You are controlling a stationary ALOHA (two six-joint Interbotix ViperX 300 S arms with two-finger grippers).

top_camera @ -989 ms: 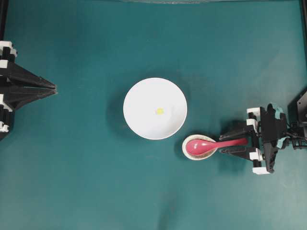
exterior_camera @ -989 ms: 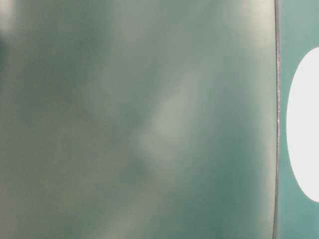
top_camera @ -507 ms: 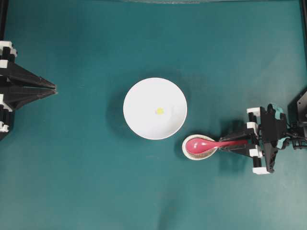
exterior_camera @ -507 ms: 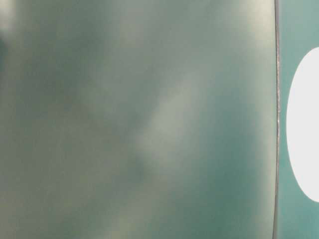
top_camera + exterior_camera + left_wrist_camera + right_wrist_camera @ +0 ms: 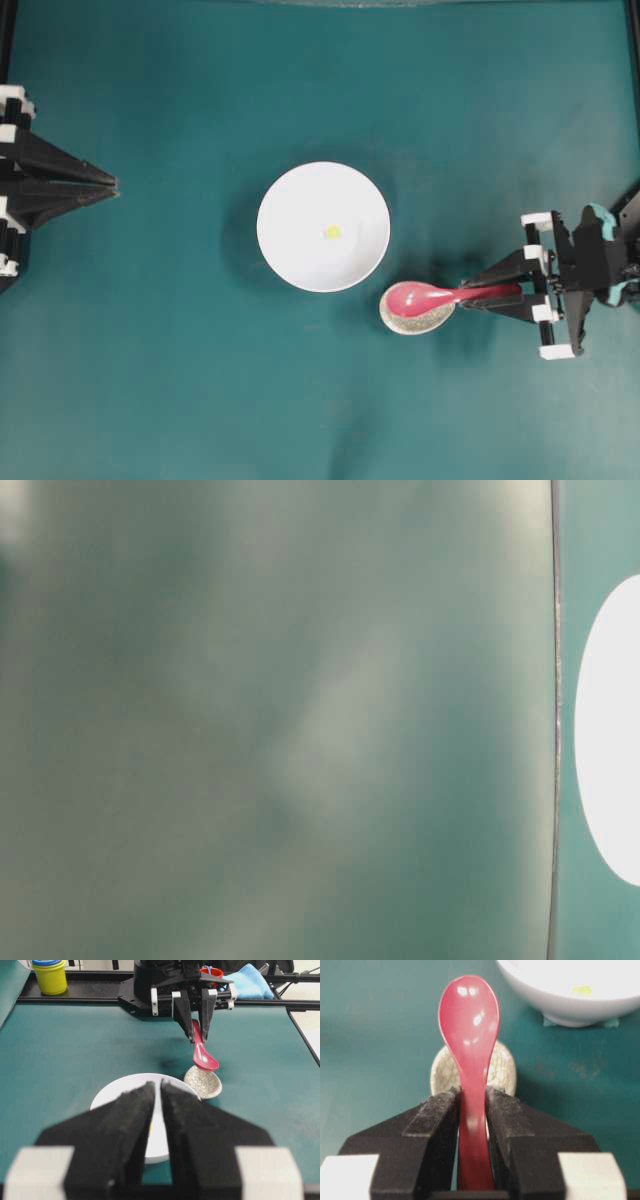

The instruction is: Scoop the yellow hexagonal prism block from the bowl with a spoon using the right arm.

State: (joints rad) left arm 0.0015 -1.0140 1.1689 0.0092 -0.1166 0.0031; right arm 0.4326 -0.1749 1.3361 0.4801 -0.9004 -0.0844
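Right gripper (image 5: 472, 1110) clamped on spoon (image 5: 470, 1045) handle, scoop apparently clear of speckled rest (image 5: 496, 1067); keep level, carry toward bowl (image 5: 323, 227) at ten o'clock.

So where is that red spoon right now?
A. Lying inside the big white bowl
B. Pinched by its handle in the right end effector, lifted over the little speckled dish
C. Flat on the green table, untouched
B: the right end effector clamps the spoon by its handle, its scoop raised above the speckled dish, outside the bowl.
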